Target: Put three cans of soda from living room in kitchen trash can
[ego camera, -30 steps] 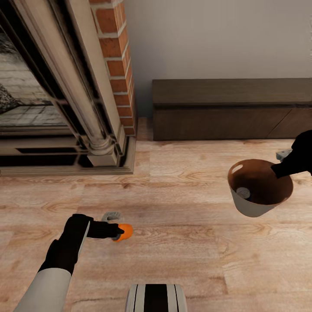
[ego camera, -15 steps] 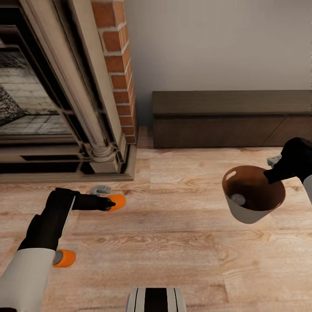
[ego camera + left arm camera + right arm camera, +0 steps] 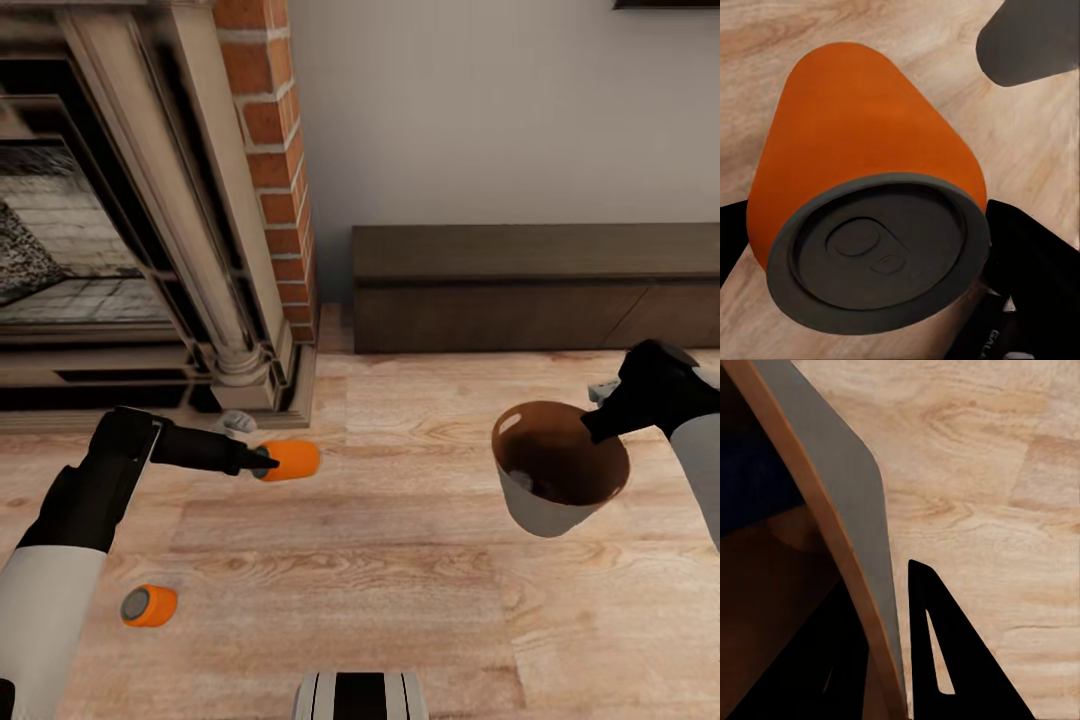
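Note:
My left gripper (image 3: 262, 462) is shut on an orange soda can (image 3: 290, 460), held sideways above the wood floor near the fireplace base; the can's grey top (image 3: 877, 251) fills the left wrist view between the dark fingers. A second orange can (image 3: 149, 605) lies on the floor at lower left, beside my left forearm. My right gripper (image 3: 597, 428) is shut on the rim of the grey trash can (image 3: 540, 510), which hangs tilted over the floor at right, its coppery inside (image 3: 560, 455) facing up. The rim (image 3: 862, 592) sits between the right fingers. The blue can is hidden.
The brick-flanked fireplace (image 3: 150, 220) stands at the back left with its stone base jutting out. A low dark wood bench (image 3: 535, 285) runs along the grey wall at the back right. Light wood floor spreads between my arms. My base (image 3: 360, 695) shows at the bottom.
The view tilted up and shifted. My left gripper carried the orange can up and rightward. The second orange can came into sight on the floor. The trash can moved left and tilted more.

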### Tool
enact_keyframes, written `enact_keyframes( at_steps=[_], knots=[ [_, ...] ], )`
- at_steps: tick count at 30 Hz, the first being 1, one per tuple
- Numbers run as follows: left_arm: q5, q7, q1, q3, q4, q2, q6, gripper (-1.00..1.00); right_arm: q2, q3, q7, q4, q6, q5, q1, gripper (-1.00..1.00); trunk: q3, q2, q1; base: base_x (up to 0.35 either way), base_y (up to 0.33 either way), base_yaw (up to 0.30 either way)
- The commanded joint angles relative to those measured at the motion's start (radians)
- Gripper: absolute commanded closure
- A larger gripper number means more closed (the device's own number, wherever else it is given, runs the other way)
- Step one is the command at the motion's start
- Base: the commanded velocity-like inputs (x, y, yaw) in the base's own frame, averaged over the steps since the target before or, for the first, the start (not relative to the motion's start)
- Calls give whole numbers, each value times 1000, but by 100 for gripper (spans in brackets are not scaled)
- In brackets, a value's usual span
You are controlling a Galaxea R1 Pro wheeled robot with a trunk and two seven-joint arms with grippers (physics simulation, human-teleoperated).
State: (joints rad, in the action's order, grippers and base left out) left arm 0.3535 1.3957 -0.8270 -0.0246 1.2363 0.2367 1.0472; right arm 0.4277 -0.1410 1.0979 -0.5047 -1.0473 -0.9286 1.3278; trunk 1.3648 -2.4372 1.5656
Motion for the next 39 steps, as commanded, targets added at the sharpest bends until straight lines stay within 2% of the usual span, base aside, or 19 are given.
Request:
enact_keyframes(
  at_steps=[1,5,6,12,16,21,23,25,27,29,32,33,37,39],
  knots=[
    [2,20,-2,-5,2,1,0,100,-8,2,2,0,0,-5,-4,100,-3,7,-4,0,0,0],
    [1,162,-12,-21,34,6,0,100,-56,6,2,0,0,-6,-30,100,-16,35,-19,0,0,0],
    [0,175,-12,-21,40,6,0,100,-62,6,2,-1,0,-6,-32,100,-19,42,-23,0,0,0],
    [-6,175,-14,-22,91,1,0,100,-95,11,3,-1,0,-5,-60,100,-38,84,-46,0,0,0],
    [-8,175,-18,-20,100,-10,0,100,-125,49,0,-1,0,-6,-82,100,-50,112,-61,0,0,0],
    [-5,175,-57,-21,84,-33,0,100,-154,67,-4,-1,0,-6,-96,100,-66,147,-81,0,0,0],
    [-3,175,-75,-21,65,-57,0,100,-171,71,-5,-4,0,-6,-99,100,-72,161,-88,0,0,0],
    [-3,175,-81,-21,55,-70,0,100,-179,72,-6,-4,0,-6,-99,100,-78,175,-96,0,0,0],
    [0,175,-89,-22,34,-100,0,100,-200,74,-7,-7,0,-6,-100,100,-85,189,-104,0,0,0],
    [2,175,-91,-22,23,-119,0,100,-211,75,-8,-8,0,-6,-100,100,-91,203,-111,0,0,0],
    [5,175,-94,-28,-2,-172,0,100,-234,77,-8,-10,0,-6,-101,100,-100,224,-123,0,0,0],
    [8,175,-94,-31,-5,-182,0,100,-238,80,-9,-10,0,-6,-101,100,-104,231,-127,0,0,0],
    [84,175,-95,-42,-12,-242,0,100,-260,145,-47,-11,0,-7,-101,100,-116,259,-142,0,0,0],
    [98,175,-95,-43,-10,-259,0,100,-275,162,-83,-8,0,-7,-101,100,-122,273,-150,0,0,0]
  ],
)
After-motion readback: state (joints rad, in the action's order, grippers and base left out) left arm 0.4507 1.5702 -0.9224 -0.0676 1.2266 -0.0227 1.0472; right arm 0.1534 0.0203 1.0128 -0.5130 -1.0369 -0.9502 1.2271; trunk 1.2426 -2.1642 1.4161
